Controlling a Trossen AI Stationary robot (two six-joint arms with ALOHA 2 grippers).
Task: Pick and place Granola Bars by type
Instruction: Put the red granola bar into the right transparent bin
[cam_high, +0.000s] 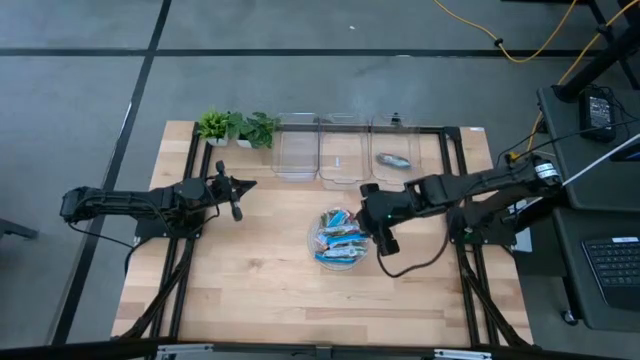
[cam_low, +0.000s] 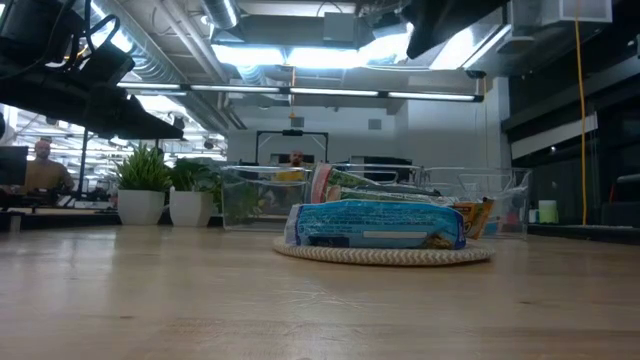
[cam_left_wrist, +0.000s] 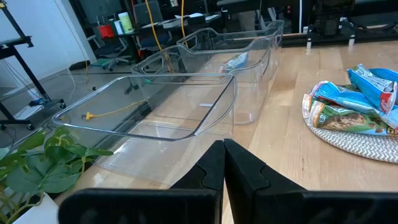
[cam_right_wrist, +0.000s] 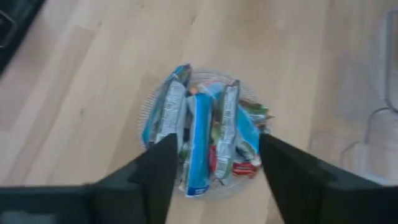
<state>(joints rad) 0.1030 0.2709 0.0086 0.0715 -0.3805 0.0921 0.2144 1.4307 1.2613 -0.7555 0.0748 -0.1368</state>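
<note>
While shiny, mostly blue Granola Bars (cam_high: 339, 239) pile up, right jaws gape, left jaws clenched.

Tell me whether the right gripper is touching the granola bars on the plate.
Apart. The right wrist view shows the right gripper open, its fingers hanging above the granola bars, with bars visible in the gap and none pinched.

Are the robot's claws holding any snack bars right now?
No. The right gripper hangs open above the pile of shiny blue-wrapped granola bars; the left gripper is shut, empty.
</note>
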